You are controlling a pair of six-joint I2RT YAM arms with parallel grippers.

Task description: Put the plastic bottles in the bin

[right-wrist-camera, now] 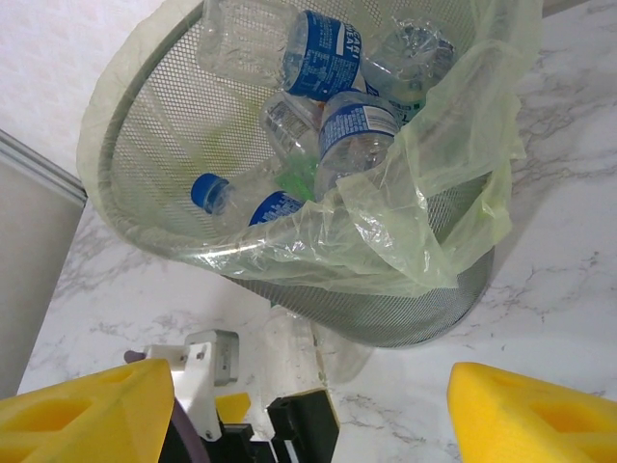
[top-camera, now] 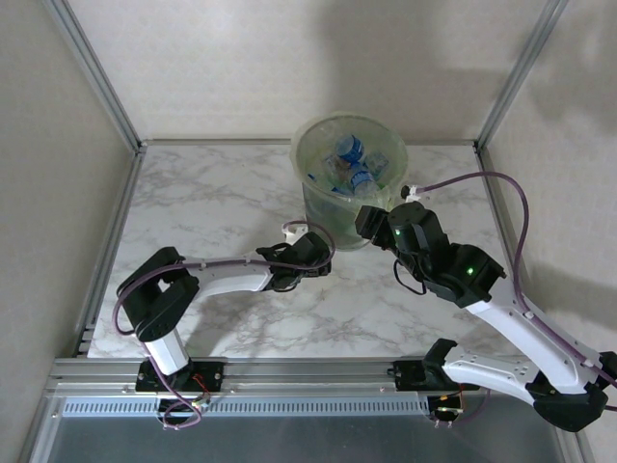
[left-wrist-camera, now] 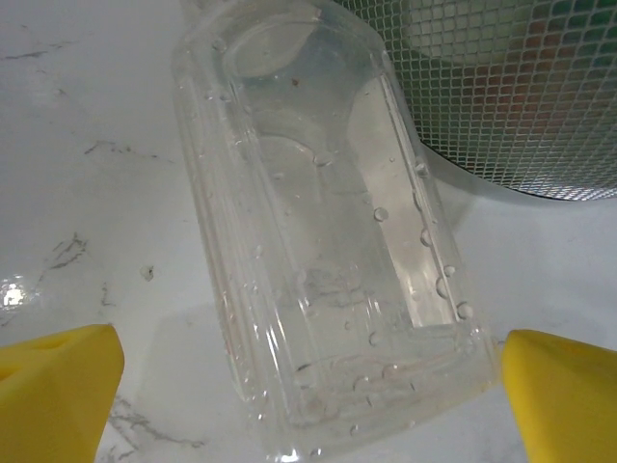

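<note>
A clear label-less plastic bottle (left-wrist-camera: 318, 222) lies on the marble table beside the foot of the bin (left-wrist-camera: 501, 87). My left gripper (left-wrist-camera: 308, 395) is open and straddles the bottle's base, the right yellow fingertip (left-wrist-camera: 564, 386) close to its corner. From the right wrist view, the same bottle (right-wrist-camera: 299, 347) shows under the bin's mesh wall (right-wrist-camera: 386, 309), with the left gripper (right-wrist-camera: 241, 415) just before it. Several blue-labelled bottles (right-wrist-camera: 328, 58) lie inside the bin (top-camera: 318, 207). My right gripper (right-wrist-camera: 308, 424) is open and holds nothing, hovering near the bin's front right (top-camera: 371, 220).
The green liner (right-wrist-camera: 434, 212) hangs loosely over the bin's rim. Metal frame posts (top-camera: 96, 72) and pale walls enclose the table. Bare marble (top-camera: 202, 193) stretches to the left of the bin. A purple cable (top-camera: 516, 207) loops off the right arm.
</note>
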